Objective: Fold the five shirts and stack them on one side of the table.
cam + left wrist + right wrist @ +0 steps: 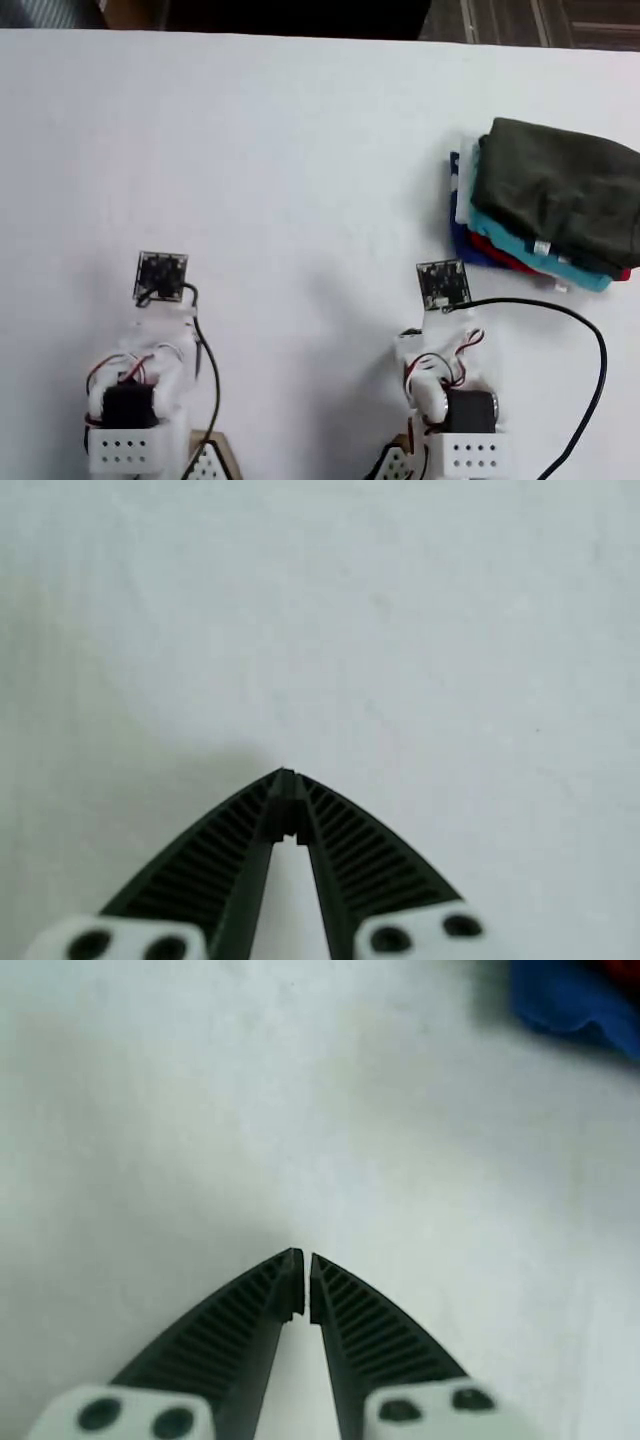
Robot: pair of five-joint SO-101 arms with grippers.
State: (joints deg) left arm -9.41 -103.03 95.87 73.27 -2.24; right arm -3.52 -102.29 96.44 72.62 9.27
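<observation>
Desk: Ribbed black fingers (pixel 225 855) in the foreground. Whose are they?

Photographer: Those belong to the left gripper (pixel 287 780), low centre in its wrist view, tips pressed together on nothing above the bare white table (pixel 400 610). In its own wrist view the right gripper (pixel 303 1260) has a hairline slit between its tips and also holds nothing.

Desk: And the shirts?

Photographer: The stack of shirts (pixel 545 210) sits folded at the right edge of the overhead frame, about mid-height. An olive shirt (pixel 560 185) lies on top, with teal, red and blue edges showing beneath it at lower left and a white edge at its left. A corner of the blue shirt (pixel 570 1000) shows at the upper right of the right wrist view.

Desk: Surface and room?

Photographer: White tabletop runs from side to side. The left arm (pixel 140 400) is at lower left and the right arm (pixel 445 400) at lower right, near the stack but apart from it. A black cable (pixel 590 340) loops from the right arm toward the lower right corner. Beyond the table's far edge, a dark strip of room runs along the top of the frame.
</observation>
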